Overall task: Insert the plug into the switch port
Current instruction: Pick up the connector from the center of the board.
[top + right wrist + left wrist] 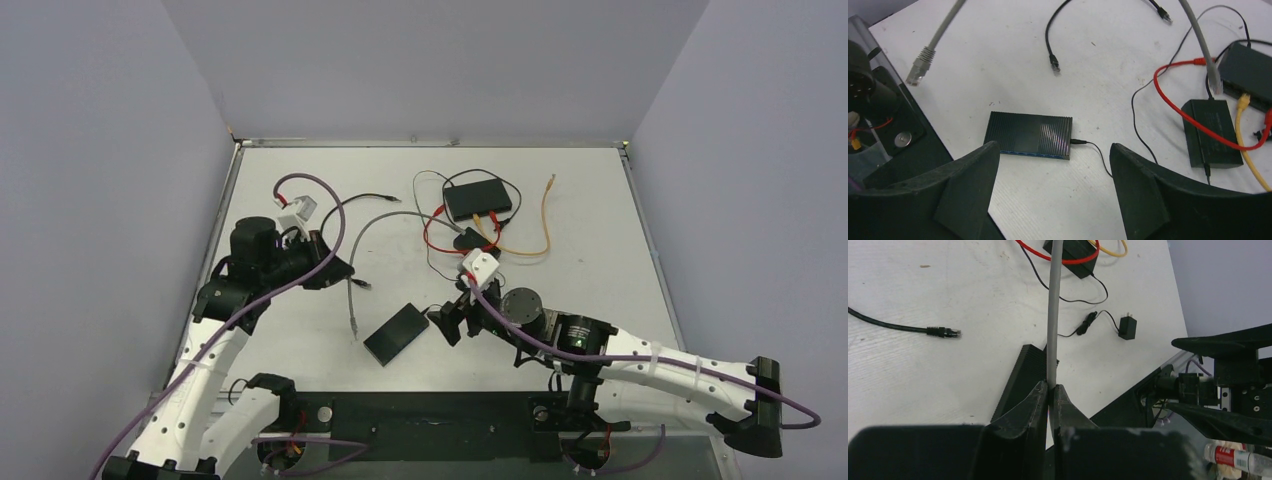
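Plug (915, 72) is out of the left wrist view. The right wrist view has it, grey, at the end of the grey cable (1053, 315), left of the switch (1029, 135) by the table's near edge and apart from it. Can't tell whether it rests on the table (580, 290) or hangs. Switch ports are hard to make out: just a bluish strip along one long side in the right wrist view, and too small in the top view. Left gripper (1051, 390) is fully closed, pinching the grey cable back from the plug, and its own body blocks the lower frame. Right gripper (1053, 152) has its jaws spread wide with nothing held, just right of the switch, which lies near the near edge about mid-table. Only the left wrist view shows the wall plug (1128, 327) on a thin black lead. The top view shows the whole black box (478, 198) near the far edge, with the red cable (427, 232) and orange cable (546, 215). That box is cut off in the right wrist view. Black cable end (945, 332) lies loose.
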`<state>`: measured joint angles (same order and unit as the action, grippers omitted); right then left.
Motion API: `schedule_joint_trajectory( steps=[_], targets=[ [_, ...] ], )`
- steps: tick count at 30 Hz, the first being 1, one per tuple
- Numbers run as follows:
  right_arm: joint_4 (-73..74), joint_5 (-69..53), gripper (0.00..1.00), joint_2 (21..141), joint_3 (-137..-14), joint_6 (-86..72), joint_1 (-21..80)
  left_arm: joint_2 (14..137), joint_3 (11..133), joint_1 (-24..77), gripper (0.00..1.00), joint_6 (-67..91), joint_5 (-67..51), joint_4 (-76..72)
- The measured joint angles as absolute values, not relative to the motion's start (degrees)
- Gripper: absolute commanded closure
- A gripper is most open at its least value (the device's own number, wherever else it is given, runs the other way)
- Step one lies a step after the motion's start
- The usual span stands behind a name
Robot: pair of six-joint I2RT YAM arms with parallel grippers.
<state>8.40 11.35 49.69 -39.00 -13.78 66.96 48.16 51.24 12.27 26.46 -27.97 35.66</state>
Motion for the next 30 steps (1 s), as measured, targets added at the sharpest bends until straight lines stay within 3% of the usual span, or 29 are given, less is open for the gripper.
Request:
schedule_joint_trajectory(
  steps=[30],
  targets=[
    [9.6,-9.9,0.23,46.9,-45.0,24.2,71.0,45.3,51.2,36.2,1.00,15.5,-36.3,41.8]
  ],
)
